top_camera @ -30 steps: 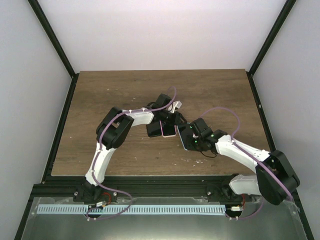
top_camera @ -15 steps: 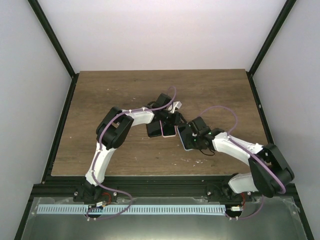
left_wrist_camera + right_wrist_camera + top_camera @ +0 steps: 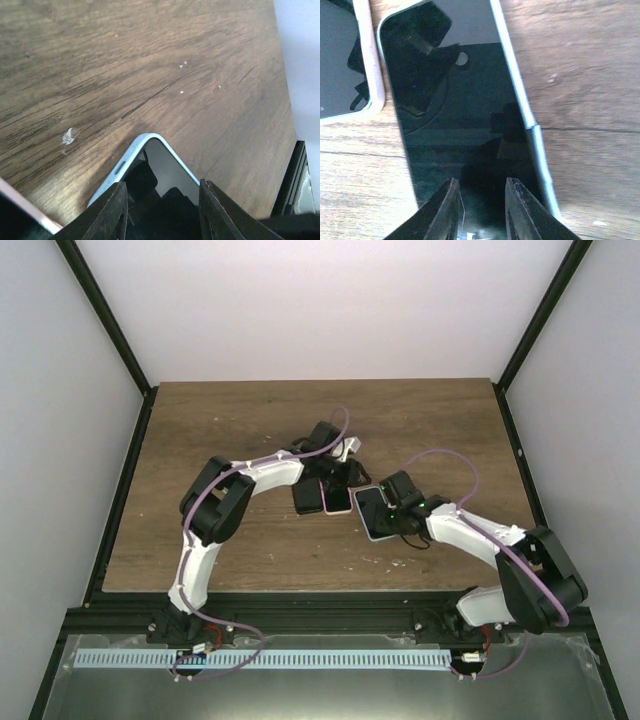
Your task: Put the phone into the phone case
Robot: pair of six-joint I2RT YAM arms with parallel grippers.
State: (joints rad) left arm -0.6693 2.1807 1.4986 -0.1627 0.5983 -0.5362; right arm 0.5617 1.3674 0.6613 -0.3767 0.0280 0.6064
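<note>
The glossy black phone with a pale blue edge (image 3: 455, 115) lay flat on the brown wooden bench (image 3: 100, 60), right of centre, its near end cut off under the right hand (image 3: 480, 187). That hand hovered partly open, clasping nothing. Just left lay a pink-rimmed phone, and beside it a flat black slab (image 3: 308, 498), both half hidden. The left hand (image 3: 161, 197) stood partly open above the phone's far corner. Whether it touched the phone was hard to tell.
</note>
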